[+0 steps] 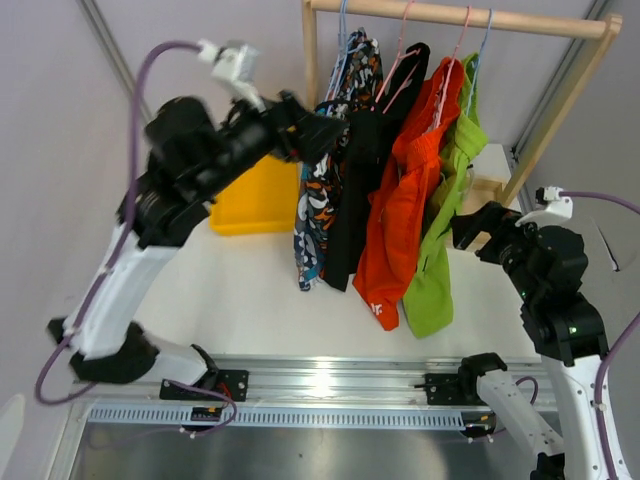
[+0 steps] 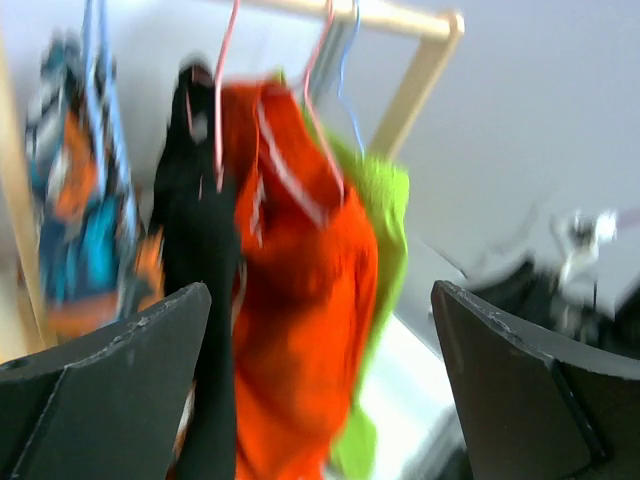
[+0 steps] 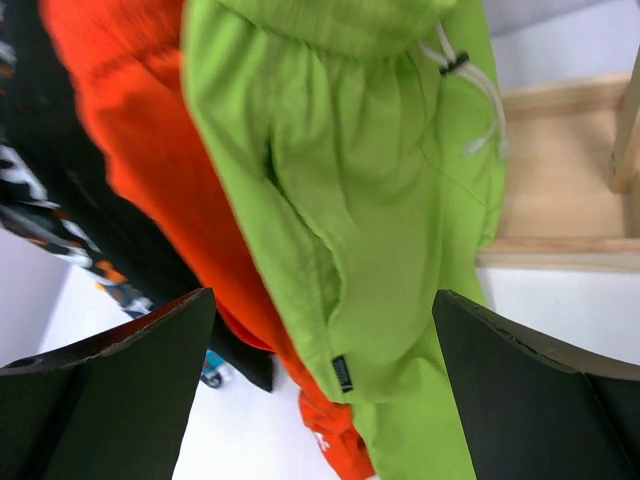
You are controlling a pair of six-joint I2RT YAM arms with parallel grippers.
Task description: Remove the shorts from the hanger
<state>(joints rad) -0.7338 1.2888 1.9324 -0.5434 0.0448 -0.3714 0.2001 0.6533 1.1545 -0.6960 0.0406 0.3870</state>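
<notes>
Four colours of shorts hang from the wooden rail (image 1: 460, 17), the lime green shorts (image 3: 360, 200) just before the right gripper (image 3: 322, 298), which is open and empty like the left gripper (image 2: 320, 295) by the patterned shorts (image 1: 318, 200). Approach step, I judge: next pinch cloth and pull toward the table (image 1: 250, 300) front, away from the slanted post (image 1: 560, 110).

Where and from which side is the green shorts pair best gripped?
Probably the lower leg of the green shorts, from the right: they hang outermost, that edge is free, the orange shorts crowd the left, and the open right end effector faces them.
</notes>
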